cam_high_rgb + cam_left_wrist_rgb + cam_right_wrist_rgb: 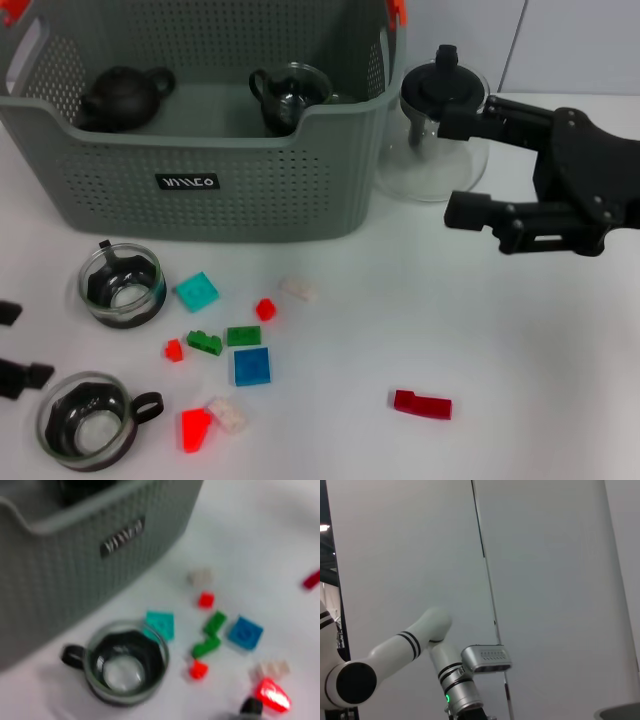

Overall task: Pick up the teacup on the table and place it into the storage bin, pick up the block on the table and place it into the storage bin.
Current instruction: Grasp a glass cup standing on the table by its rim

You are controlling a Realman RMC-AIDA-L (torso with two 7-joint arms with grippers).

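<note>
The grey-green storage bin [200, 185] stands at the back left; inside it are a black teapot [125, 97] and a glass teacup [290, 95]. Two more glass teacups [122, 285] [90, 420] sit on the table in front, the farther one also in the left wrist view [125, 662]. Several small blocks lie beside them, among them a teal block [197, 291], a blue block [252, 366] and a dark red block [422, 404]. My left gripper [15, 345] is open at the left edge, between the two cups. My right gripper [458, 165] hangs open and empty, right of the bin.
A glass teapot [432, 140] with a black lid stands just right of the bin, close behind my right gripper's fingers. The right wrist view shows only a wall and another white robot arm [400, 650]. Bare white tabletop [540, 360] lies at front right.
</note>
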